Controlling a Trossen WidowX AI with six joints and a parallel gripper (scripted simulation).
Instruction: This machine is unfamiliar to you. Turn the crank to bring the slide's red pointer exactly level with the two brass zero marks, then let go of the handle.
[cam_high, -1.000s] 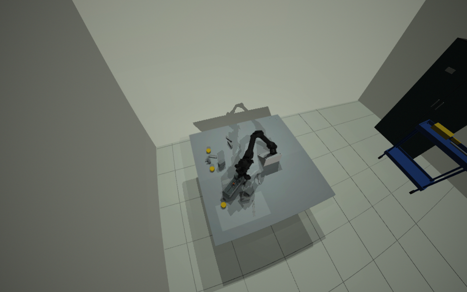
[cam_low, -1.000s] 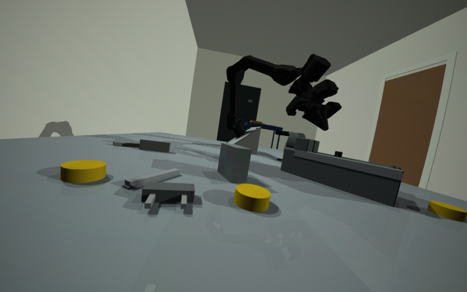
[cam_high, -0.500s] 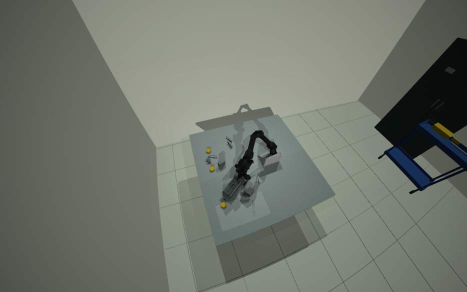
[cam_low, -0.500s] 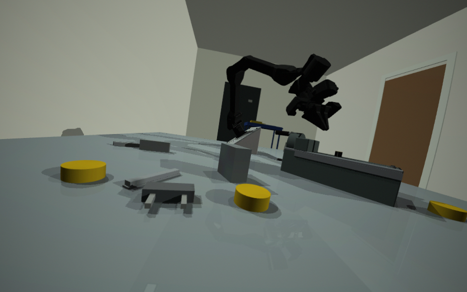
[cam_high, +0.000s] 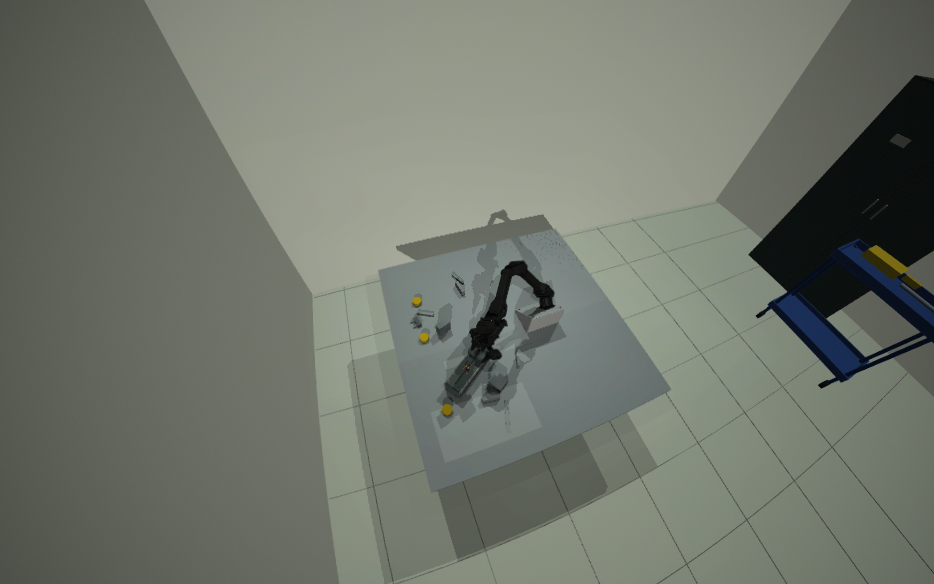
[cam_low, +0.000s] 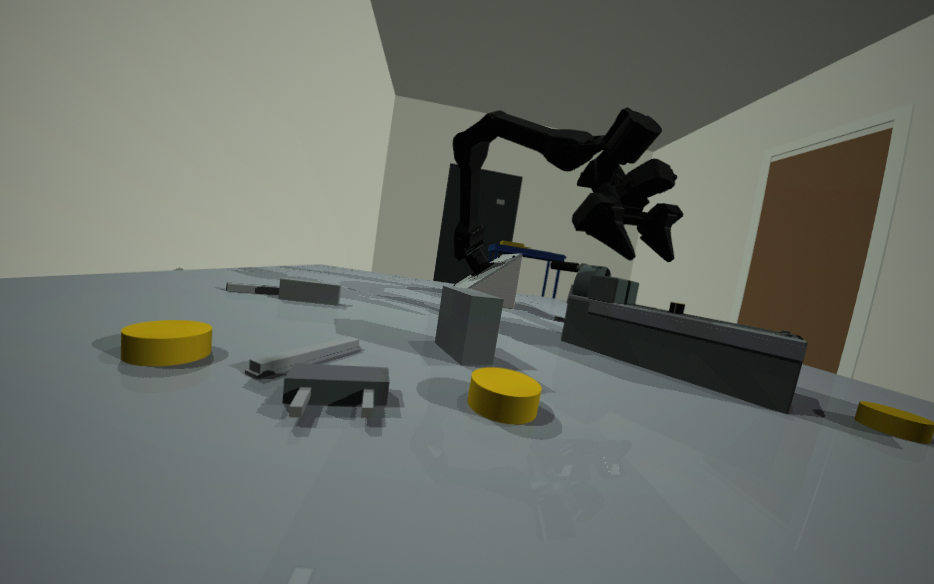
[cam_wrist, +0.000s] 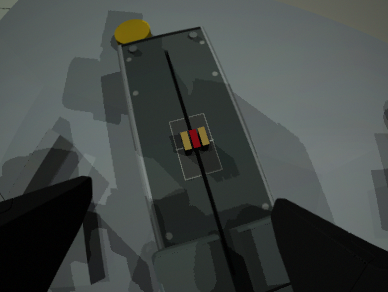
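Top: the machine (cam_high: 460, 382) (cam_low: 678, 365) (cam_wrist: 165, 165) is seen below centre of frame, beneath the arm.

Exterior: the gripper (cam_low: 652, 258) is held released above the machine, right of centre; the final check appears in hand, and only withdrawal seems required.

Wrist: the red pointer (cam_wrist: 195, 139) is seen near centre, apparently level between brass marks (cam_wrist: 186, 141).

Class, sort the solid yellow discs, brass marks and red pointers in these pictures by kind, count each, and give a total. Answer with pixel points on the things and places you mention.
Yellow discs (cam_high: 416, 301) (cam_low: 166, 342) (cam_wrist: 132, 31): 3
Brass marks (cam_wrist: 186, 141): 2
Red pointers (cam_high: 467, 367) (cam_wrist: 195, 139): 1
Total: 6
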